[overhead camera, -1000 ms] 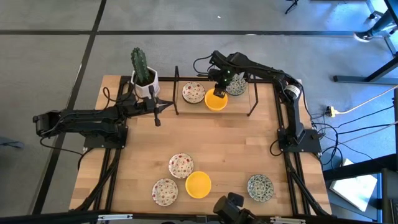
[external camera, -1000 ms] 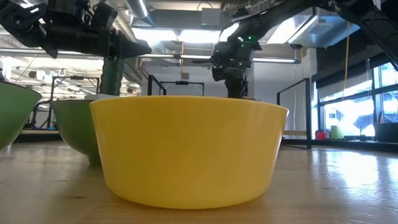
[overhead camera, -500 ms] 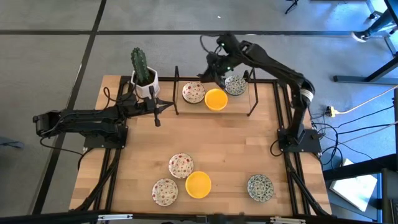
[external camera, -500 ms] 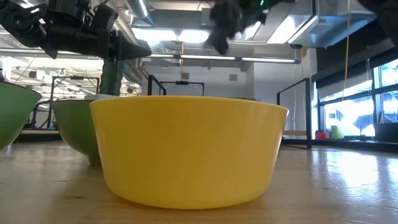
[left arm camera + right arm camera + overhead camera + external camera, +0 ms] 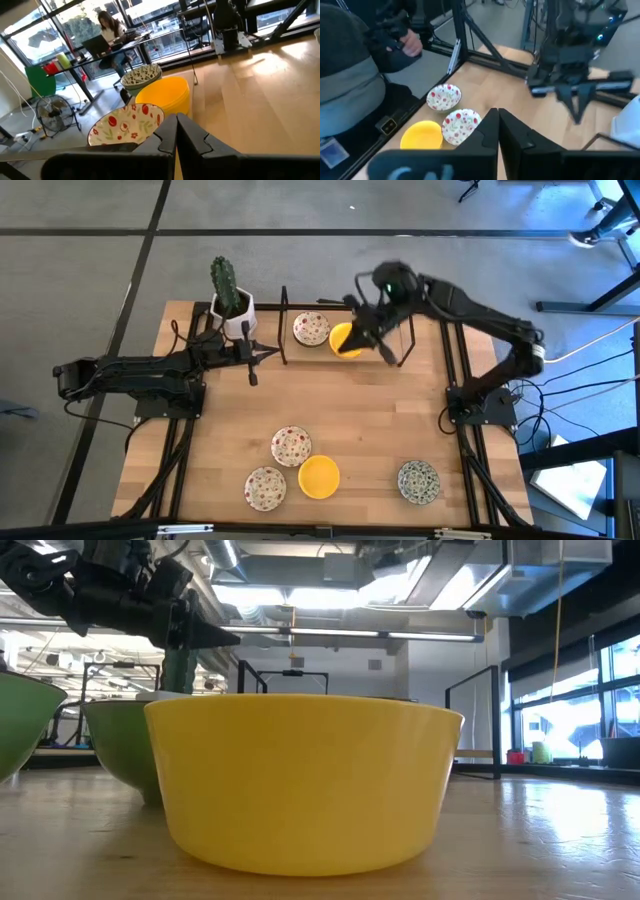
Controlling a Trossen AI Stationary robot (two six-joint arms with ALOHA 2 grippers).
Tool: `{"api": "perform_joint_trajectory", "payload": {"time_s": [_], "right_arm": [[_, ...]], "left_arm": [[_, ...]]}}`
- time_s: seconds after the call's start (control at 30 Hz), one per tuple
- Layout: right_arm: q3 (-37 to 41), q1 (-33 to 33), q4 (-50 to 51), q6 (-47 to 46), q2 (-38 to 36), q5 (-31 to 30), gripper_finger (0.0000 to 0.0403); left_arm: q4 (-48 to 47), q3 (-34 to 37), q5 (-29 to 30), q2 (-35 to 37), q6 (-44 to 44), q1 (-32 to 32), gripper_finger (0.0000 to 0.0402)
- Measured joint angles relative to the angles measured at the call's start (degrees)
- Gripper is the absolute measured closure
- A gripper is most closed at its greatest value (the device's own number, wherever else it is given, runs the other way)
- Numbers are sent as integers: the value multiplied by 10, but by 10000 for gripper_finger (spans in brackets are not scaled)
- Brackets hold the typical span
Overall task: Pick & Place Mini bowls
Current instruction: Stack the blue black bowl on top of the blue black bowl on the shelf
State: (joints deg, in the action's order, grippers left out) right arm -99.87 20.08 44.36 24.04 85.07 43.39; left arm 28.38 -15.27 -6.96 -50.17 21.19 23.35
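On the wooden table (image 5: 380, 420), three mini bowls (image 5: 312, 329) sit by its far edge and four near its front edge, looking rigid, glossy and chippable, best pinched at the rim, while the right gripper (image 5: 372, 340) and left gripper (image 5: 262, 352) are pressed together, empty.

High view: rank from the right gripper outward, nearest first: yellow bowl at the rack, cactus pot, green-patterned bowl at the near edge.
From the right gripper, shut over the far side of the table:
1. Yellow bowl at the rack, just to its left.
2. Cactus pot, far-left corner, past the rack.
3. Green-patterned bowl, near-right edge, clearly farthest.
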Motion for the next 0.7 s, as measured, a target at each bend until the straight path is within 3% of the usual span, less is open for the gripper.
{"api": "perform_joint_trajectory", "payload": {"time_s": [0.2,0.4,0.53,0.7], "right_arm": [[240,-30,-184,-35,-105,-38,399],[503,-16,-486,-141,-195,-47,397],[622,-15,-648,-168,-231,-52,397],[713,-15,-816,-199,-248,-95,397]], "left_arm": [[-3,0,0,0,-5,0,398],[0,0,0,0,-10,0,398],[8,0,0,0,-12,0,398],[36,0,1,0,-30,0,398]]}}
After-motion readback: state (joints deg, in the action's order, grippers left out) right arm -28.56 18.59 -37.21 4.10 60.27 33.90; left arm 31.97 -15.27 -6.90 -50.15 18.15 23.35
